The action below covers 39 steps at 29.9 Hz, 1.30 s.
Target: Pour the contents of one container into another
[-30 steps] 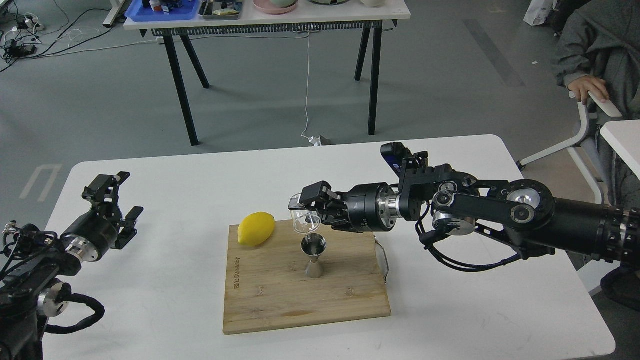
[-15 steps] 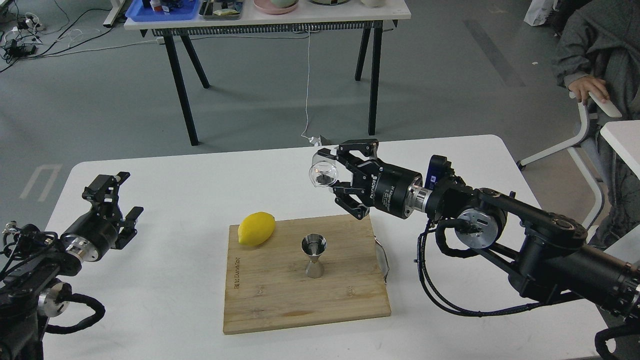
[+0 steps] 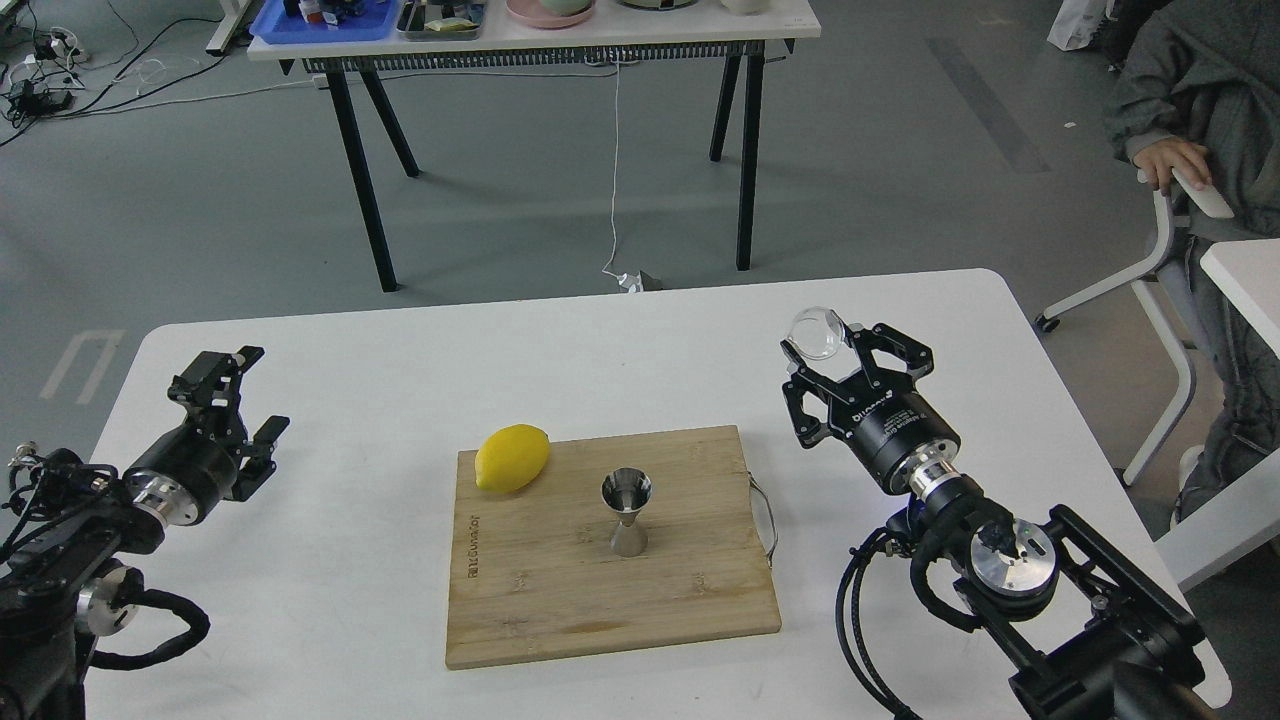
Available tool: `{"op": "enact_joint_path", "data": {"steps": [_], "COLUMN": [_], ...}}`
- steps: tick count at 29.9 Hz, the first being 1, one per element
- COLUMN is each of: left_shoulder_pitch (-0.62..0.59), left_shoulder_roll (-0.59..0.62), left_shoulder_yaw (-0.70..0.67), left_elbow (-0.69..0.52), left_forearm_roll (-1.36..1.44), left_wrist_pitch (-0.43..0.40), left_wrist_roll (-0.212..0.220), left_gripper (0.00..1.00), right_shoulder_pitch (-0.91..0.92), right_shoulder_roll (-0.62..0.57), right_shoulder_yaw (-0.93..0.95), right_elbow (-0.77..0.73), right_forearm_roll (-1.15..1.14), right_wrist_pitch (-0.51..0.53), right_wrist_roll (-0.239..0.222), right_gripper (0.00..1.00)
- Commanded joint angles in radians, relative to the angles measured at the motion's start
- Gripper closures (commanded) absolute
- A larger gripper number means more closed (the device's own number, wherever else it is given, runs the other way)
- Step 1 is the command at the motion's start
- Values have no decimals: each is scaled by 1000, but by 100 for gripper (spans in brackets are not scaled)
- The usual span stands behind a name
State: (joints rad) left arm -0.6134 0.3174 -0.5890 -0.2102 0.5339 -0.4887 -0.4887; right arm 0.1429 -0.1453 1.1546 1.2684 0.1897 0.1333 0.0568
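Note:
The steel jigger (image 3: 627,510) stands upright near the middle of the wooden cutting board (image 3: 560,620). My right gripper (image 3: 838,352) is to the right of the board, over the white table, and points up and away from me. It is shut on the small clear glass cup (image 3: 818,333), which is tilted with its mouth facing up and left. The cup is well apart from the jigger, to its upper right. My left gripper (image 3: 236,395) rests open over the table's left side with nothing between its fingers.
A yellow lemon (image 3: 512,457) lies on the board's far left corner. A wire handle (image 3: 767,520) sticks out of the board's right edge. A person sits on a chair (image 3: 1165,260) at the far right. Another table (image 3: 530,40) stands behind.
My right arm has swung the glass cup away from above the jigger, up and then far to the right, off the board. The jigger, the lemon and the left arm have stayed put.

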Motion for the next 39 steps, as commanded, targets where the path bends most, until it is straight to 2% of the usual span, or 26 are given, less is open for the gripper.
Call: {"op": "enact_joint_path", "data": {"steps": [1, 8, 20, 30, 39], "left_shoulder_pitch": [0, -2, 0, 0, 0], "left_shoulder_roll": [-9, -18, -15, -17, -17], "left_shoulder_yaw": [0, 3, 3, 3, 3], "left_elbow": [0, 0, 0, 0, 0], "left_forearm_roll": [0, -3, -5, -3, -3], "left_wrist_pitch": [0, 0, 0, 0, 0], "left_wrist_roll": [0, 0, 0, 0, 0], "left_gripper": [0, 0, 0, 0, 0], "right_shoulder_pitch": [-81, -164, -207, -227, -227], "right_shoulder_roll": [41, 141, 145, 145, 145], "right_shoulder_yaw": [57, 163, 247, 283, 281], "right_elbow": [-1, -7, -9, -11, -14], "right_forearm_roll": [34, 40, 40, 40, 40], "right_wrist_pitch": [-26, -115, -294, -307, -307], "right_wrist_roll": [3, 1, 3, 1, -5], "right_gripper": [61, 61, 61, 61, 56]}}
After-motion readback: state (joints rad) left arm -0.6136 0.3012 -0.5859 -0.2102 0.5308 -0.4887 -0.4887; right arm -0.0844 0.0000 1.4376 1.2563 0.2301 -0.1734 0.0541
